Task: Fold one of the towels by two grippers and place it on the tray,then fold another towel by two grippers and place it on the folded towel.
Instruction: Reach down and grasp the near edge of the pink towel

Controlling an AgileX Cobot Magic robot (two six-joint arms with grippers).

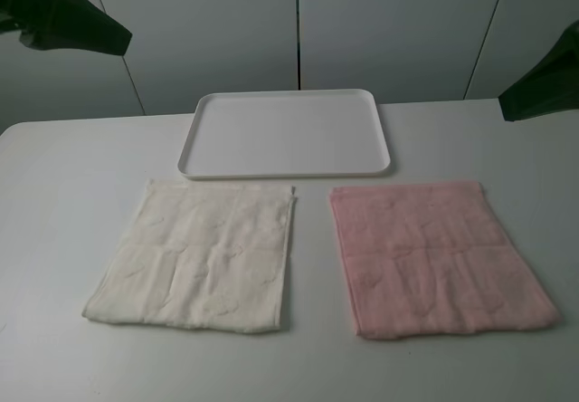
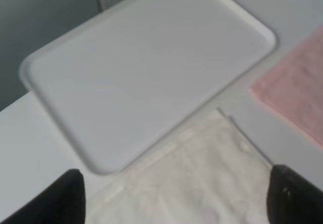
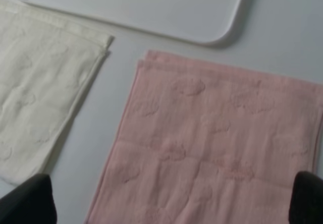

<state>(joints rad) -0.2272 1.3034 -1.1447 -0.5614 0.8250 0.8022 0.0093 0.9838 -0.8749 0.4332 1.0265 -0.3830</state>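
Note:
The pale pink towel (image 1: 437, 257) lies flat and unfolded on the table at front right, and it fills much of the right wrist view (image 3: 217, 143). Flat at front left is the cream-white towel (image 1: 196, 257), also seen from both wrists (image 2: 197, 183) (image 3: 40, 88). Behind them, in the middle, sits the white tray (image 1: 285, 135) (image 2: 141, 67) with nothing on it. My left gripper (image 1: 81, 26) (image 2: 176, 204) hangs high at the back left, open and empty. High at the right edge, my right gripper (image 1: 543, 90) (image 3: 166, 204) is open and empty too.
The white table (image 1: 54, 239) has a rounded back-left corner and ends just behind the tray. Grey wall panels (image 1: 389, 31) stand right behind it. A narrow strip of bare table separates the two towels.

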